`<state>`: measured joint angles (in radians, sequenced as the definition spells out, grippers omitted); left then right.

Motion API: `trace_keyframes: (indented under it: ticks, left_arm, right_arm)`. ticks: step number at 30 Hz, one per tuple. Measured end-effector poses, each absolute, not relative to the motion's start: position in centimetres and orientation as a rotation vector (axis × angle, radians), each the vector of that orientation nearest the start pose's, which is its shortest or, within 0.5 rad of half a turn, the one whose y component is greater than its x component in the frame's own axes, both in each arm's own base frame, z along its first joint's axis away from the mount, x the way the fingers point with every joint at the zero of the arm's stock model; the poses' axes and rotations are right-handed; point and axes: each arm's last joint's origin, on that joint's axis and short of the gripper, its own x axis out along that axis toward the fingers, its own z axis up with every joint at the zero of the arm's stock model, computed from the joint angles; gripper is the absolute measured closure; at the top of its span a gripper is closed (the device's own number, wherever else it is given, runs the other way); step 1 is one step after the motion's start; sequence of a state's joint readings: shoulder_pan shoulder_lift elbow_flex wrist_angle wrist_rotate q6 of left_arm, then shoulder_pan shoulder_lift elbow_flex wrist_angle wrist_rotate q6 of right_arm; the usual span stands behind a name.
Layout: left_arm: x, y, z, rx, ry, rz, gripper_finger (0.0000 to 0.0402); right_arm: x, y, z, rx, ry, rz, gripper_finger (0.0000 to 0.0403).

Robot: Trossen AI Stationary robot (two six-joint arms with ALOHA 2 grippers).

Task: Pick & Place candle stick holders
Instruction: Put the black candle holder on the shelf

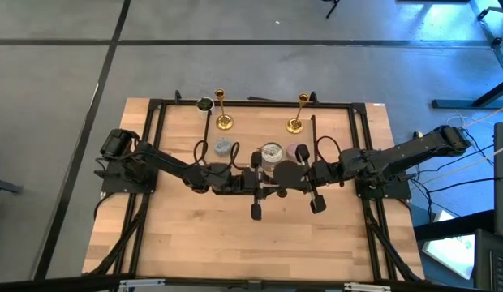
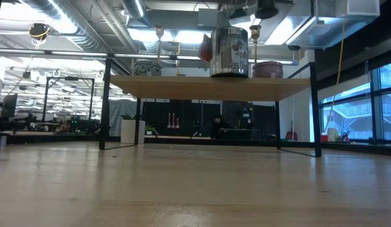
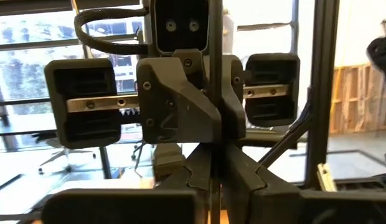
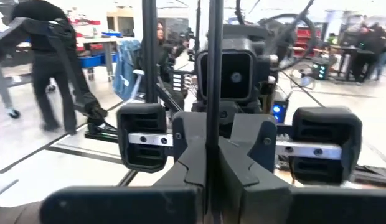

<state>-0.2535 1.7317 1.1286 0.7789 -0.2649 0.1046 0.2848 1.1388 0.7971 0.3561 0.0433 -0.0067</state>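
In the high view, the left arm reaches from the left edge toward the centre of the wooden bench [image 1: 260,251], its left end effector [image 1: 250,180] closed on a black candle stick holder. Above it lies a blue-grey candle [image 1: 224,147], with the left candle stick holder [image 1: 223,112] upright near the top centre. A silver tin [image 1: 271,153] sits mid-frame, its contents unclear, beside a pink candle [image 1: 297,151] partly hidden by the arm. The right candle stick holder [image 1: 297,113] stands upper right of centre. The right end effector [image 1: 285,179] faces the left one, closed on the same candle stick holder.
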Motion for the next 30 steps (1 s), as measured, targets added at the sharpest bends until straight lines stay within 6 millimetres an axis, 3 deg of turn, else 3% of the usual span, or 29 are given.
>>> trace_keyframes:
  ticks: [7, 11, 15, 19, 21, 25, 30]
  left_arm:
    - [37.3, -9.9, 29.3, 0.11, -0.074, 0.128, 0.0286]
    - [35.7, -10.7, 30.5, 0.11, -0.022, 0.255, 0.0223]
    - [33.9, -11.8, 31.2, 0.158, 0.037, 0.401, 0.0194]
    - [33.1, -12.8, 31.5, 0.192, 0.047, 0.452, 0.0193]
    - [33.1, -13.0, 31.5, 0.198, 0.05, 0.447, 0.0194]
    - [33.1, -12.9, 31.1, 0.22, 0.08, 0.448, 0.0193]
    - [33.0, -12.9, 30.5, 0.272, 0.146, 0.482, 0.0193]
  right_arm:
    - [24.7, 6.9, 31.9, 0.002, -0.012, 0.198, 0.0389]
    - [24.6, 6.8, 32.0, 0.0, -0.007, 0.155, 0.0389]
    - [23.7, 6.4, 32.8, -0.024, -0.041, 0.107, 0.0389]
    - [21.8, 5.5, 35.1, -0.117, -0.168, 0.052, 0.0389]
    - [21.0, 4.4, 37.2, -0.182, -0.215, -0.002, 0.0389]
    - [19.6, 1.3, 41.6, -0.209, -0.248, -0.138, 0.0389]
    - [19.4, -2.5, 44.3, -0.239, -0.185, -0.26, 0.0389]
